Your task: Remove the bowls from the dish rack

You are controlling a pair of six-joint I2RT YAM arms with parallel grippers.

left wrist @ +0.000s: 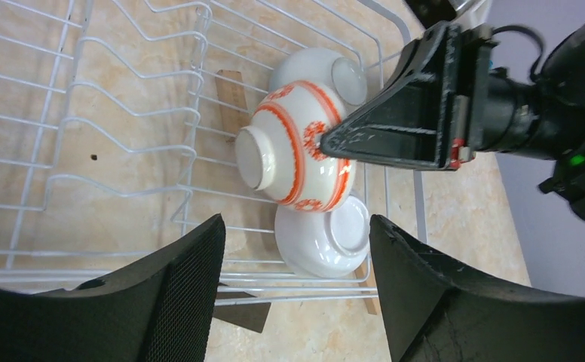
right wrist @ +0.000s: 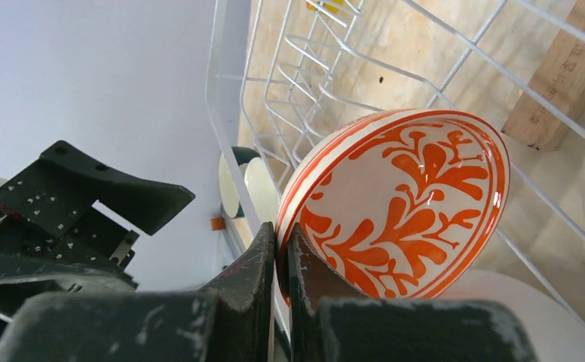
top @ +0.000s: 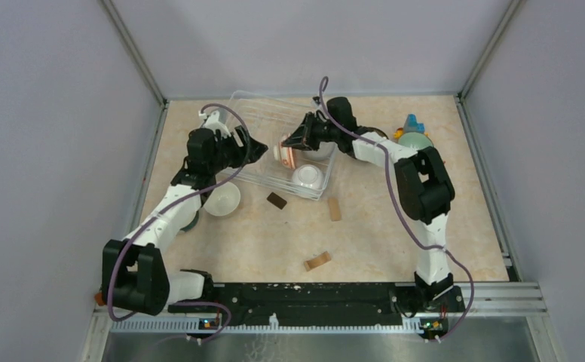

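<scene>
Orange-patterned bowl [left wrist: 297, 147] sits tipped on its side in the dish rack [top: 267, 113], next to a white bowl [left wrist: 323, 241]. The right pincer [right wrist: 282, 241] pinches its rim. The left pincer [left wrist: 297, 226] is spread wide nearby, holding nothing.

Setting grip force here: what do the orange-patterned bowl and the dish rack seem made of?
Orange-patterned bowl: probably glazed ceramic, glossy; bright highlights sit on its painted surface. Dish rack: looks like white-coated metal wire, thin smooth rods bent into loops; the coating itself I cannot tell.

Glossy glazed bowl [right wrist: 402, 204], smooth white wire dish rack [top: 271, 113], bare wooden block [right wrist: 568, 68]
</scene>
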